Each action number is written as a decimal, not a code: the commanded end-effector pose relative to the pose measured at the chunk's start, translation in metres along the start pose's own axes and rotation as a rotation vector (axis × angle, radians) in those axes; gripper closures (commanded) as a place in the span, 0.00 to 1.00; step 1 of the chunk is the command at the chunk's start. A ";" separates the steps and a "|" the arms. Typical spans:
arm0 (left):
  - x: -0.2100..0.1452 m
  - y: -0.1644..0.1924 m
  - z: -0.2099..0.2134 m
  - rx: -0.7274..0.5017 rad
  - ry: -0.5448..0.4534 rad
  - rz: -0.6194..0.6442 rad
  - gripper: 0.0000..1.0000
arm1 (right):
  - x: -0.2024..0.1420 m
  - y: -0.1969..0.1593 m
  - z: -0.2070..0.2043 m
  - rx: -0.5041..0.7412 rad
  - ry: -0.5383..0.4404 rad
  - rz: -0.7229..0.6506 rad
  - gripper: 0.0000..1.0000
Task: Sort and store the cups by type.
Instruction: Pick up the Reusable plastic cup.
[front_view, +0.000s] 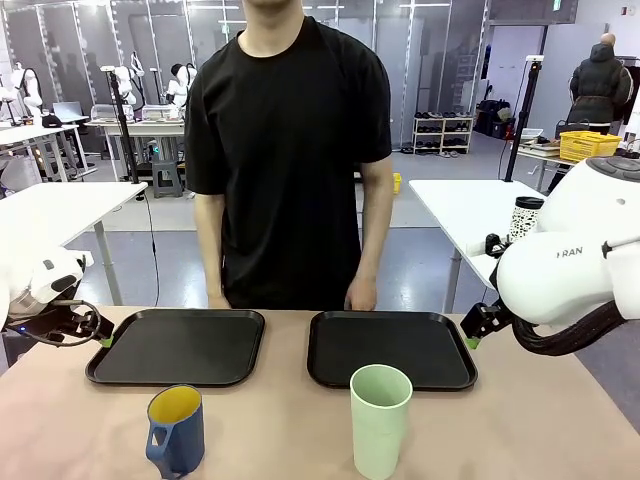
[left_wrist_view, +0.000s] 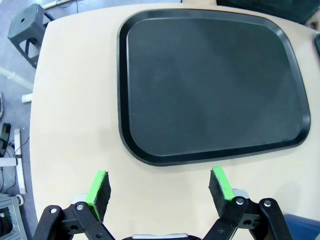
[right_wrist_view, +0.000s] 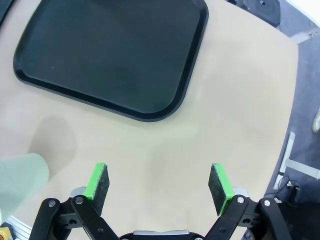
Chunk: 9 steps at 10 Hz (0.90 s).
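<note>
While left gripper (left_wrist_view: 159, 176), right gripper (right_wrist_view: 159, 169) gape empty — mint tumbler (front_view: 380, 420) base cut off at frame edge

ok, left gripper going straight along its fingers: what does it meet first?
Likely the left gripper meets bare table just before the black tray; possibly its rim, depth unclear.

The left tray (front_view: 176, 347) and right tray (front_view: 390, 348) look like black matt plastic. The tabletop (front_view: 290, 430) is smooth, matt and pale. The mint tumbler (front_view: 380, 425) is matt and the blue mug (front_view: 177, 440) slightly glossy. The left claw (left_wrist_view: 160, 187) has coarse green pads (left_wrist_view: 100, 186).
</note>
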<state>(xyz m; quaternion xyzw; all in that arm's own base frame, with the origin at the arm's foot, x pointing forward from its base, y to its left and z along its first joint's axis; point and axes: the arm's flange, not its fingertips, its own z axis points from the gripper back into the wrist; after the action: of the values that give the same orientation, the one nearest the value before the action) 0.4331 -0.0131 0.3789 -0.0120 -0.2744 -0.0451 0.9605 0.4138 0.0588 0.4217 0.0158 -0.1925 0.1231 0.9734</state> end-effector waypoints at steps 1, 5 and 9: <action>0.000 0.001 0.000 0.001 -0.002 0.001 0.00 | 0.000 -0.002 0.001 0.015 -0.004 0.013 0.00; 0.000 0.001 0.000 0.001 -0.002 0.001 0.00 | 0.000 -0.002 0.001 0.015 -0.004 0.013 0.00; 0.000 0.001 0.000 0.001 -0.002 0.001 0.00 | 0.000 -0.002 0.001 0.015 -0.004 0.013 0.00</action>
<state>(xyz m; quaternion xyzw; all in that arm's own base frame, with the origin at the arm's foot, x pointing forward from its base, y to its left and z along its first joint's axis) 0.4331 -0.0131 0.3789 -0.0120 -0.2744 -0.0451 0.9605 0.4138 0.0587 0.4217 0.0158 -0.1925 0.1231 0.9734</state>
